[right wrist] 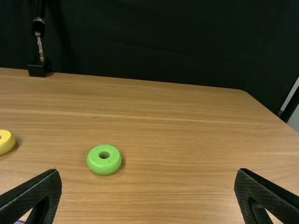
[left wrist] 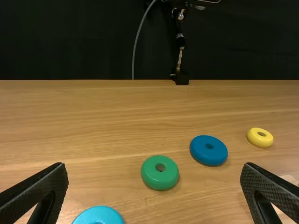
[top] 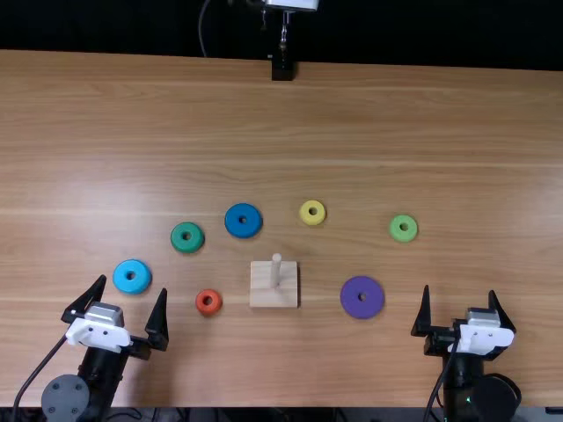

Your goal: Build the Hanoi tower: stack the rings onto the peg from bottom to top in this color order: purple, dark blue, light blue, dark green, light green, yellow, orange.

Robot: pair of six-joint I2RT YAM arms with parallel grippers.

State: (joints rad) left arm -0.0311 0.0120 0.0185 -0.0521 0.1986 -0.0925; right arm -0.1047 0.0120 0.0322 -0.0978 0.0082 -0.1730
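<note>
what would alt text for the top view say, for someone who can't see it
Seven loose rings lie around an empty wooden peg base: purple to its right, orange to its left, the others spread left, beyond and right. Two open black grippers, left and right, wait at the near edge.

Seeing dark green ring (left wrist: 160,179), light blue ring (left wrist: 98,214) at its eight o'clock, dark blue ring (left wrist: 208,154) at two, yellow ring (left wrist: 258,139) beyond.
</note>
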